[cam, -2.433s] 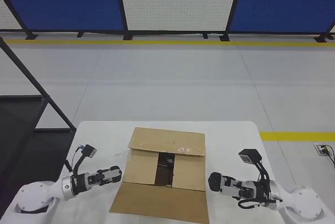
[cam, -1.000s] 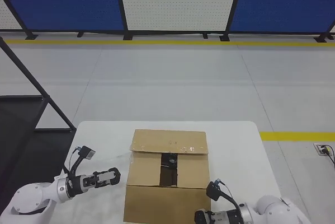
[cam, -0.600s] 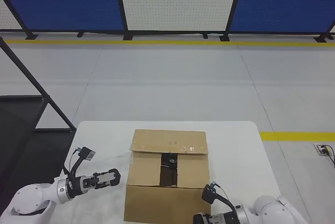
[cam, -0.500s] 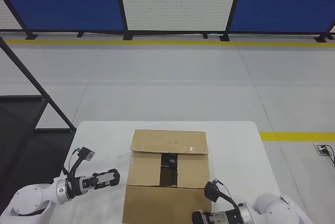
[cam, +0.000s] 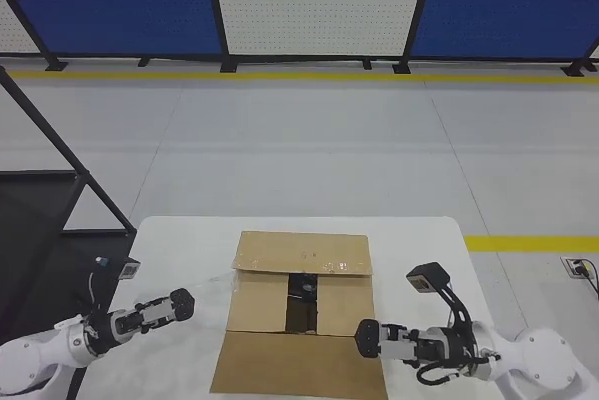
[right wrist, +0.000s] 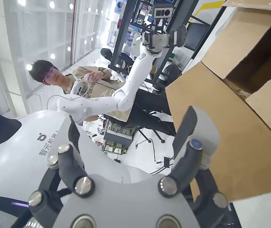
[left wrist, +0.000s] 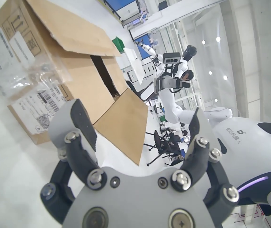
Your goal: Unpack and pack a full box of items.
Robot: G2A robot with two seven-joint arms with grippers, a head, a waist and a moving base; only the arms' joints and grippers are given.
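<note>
A brown cardboard box point(cam: 299, 256) stands in the middle of the white table point(cam: 419, 260). Its side flaps nearly meet, leaving a dark slot point(cam: 301, 303) with dark items inside. Its front flap point(cam: 299, 365) lies splayed outward toward the table's near edge. My left gripper point(cam: 176, 303) is open and apart from the box's left side, with nothing between its fingers point(left wrist: 83, 122). My right gripper point(cam: 363, 340) is open at the right end of the front flap; the flap point(right wrist: 221, 129) lies just outside one finger point(right wrist: 185, 129). Clear packing tape clings to the box's left wall.
A black metal rack point(cam: 19, 230) stands just left of the table. Bare tabletop lies to the left and right of the box. Yellow floor lines run behind and to the right.
My right gripper has come out from under the front flap to its right end, and the flap now lies wider. My left gripper has drawn back leftward from the box.
</note>
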